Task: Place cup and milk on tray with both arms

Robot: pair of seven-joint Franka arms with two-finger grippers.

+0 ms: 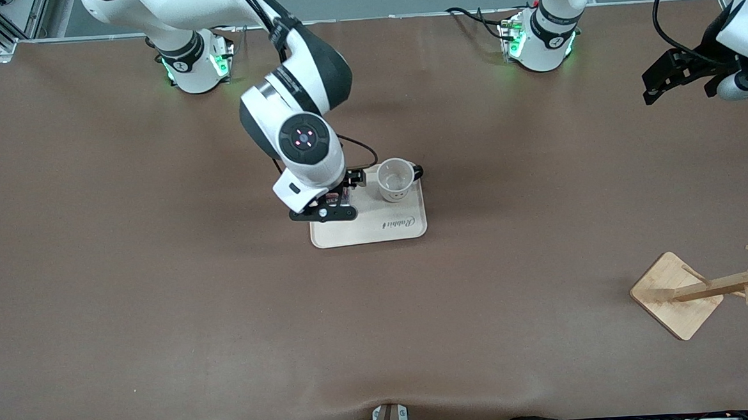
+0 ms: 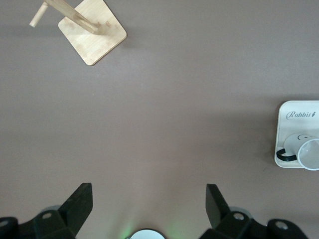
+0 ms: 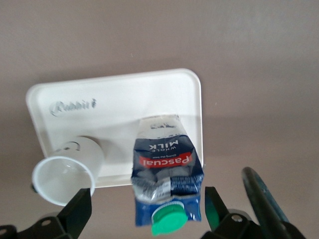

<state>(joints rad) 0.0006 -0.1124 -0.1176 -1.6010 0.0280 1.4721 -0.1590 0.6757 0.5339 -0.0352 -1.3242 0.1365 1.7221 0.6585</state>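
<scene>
The cream tray (image 1: pixel 375 226) lies mid-table. The white cup (image 1: pixel 395 180) stands upright on the tray's corner farther from the front camera, toward the left arm's end. The dark-blue milk (image 3: pixel 167 169) with its green cap stands on the tray beside the cup, toward the right arm's end. In the front view it is mostly hidden under the right hand. My right gripper (image 3: pixel 146 203) is open, with its fingers apart above the carton's top; it also shows in the front view (image 1: pixel 338 202). My left gripper (image 1: pixel 659 86) is open and empty, waiting high over the left arm's end of the table.
A wooden rack with a square base (image 1: pixel 676 293) and pegs stands near the front camera at the left arm's end; it also shows in the left wrist view (image 2: pixel 92 30). That view also shows the tray (image 2: pixel 299 114) and the cup (image 2: pixel 306 152).
</scene>
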